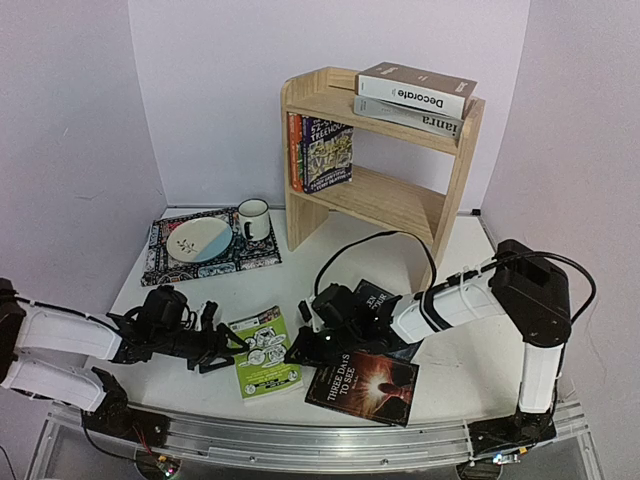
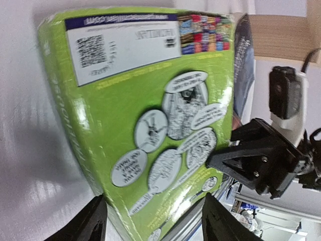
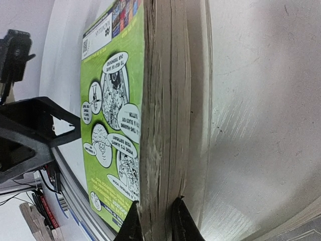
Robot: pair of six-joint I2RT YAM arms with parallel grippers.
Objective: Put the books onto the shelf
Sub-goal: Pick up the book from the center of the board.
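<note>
At the upper left of the top view, a mat lies on the surface. A plate and a mug sit on the mat.

Below the mat, at the lower left, the left arm lies low over the surface. The left fingers are apart. The near end of the green book sits between them. I cannot tell if they touch it.

The green book lies on the surface, low in the middle of the top view. Its back cover with the cartoon bubbles faces up. The right fingers are clamped on the page edge at its right side. One finger is on the green cover and one is under the book.

Just right of the green book, a dark book lies face up near the bottom edge. Above it, a blue book lies on the surface, partly hidden under the right arm.

The shelf stands at the upper middle, toward the right. An orange book and a purple book stand upright at the left end of its lower board. On its top board a grey book lies flat. A brown book lies on the grey one.
</note>
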